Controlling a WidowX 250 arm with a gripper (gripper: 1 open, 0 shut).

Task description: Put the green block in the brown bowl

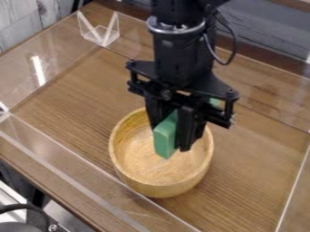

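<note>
Claw point(173, 136) of black robot arm point(179, 50) points straight down over round light-brown wooden bowl point(130, 170), fingers clamped narrow on flat bright green rectangular block point(162, 138). Block held roughly level, long side running front to back through the claw, near end hanging inside the bowl's opening, above the bowl floor; cannot tell if the near end touches the wood. Dark finger point(187, 132) sits against the block's right side, other finger mostly hidden behind the block. Second bit of green shows at the right side of the claw frame, too small to tell what it is.

Bowl stands on wood-grain bench point(85, 100), near the front edge, thick rim, grain visible on the inner wall. Claw frame spreads wider than the block, its crossbar level just above the bowl's back rim.

Clear plastic walls point(31, 54) run round the bench top, glare on the left panel. Small clear folded plastic piece point(100, 30) at far left corner, well apart from the bowl. Dark cables point(224, 41) trail off the arm's right side
</note>
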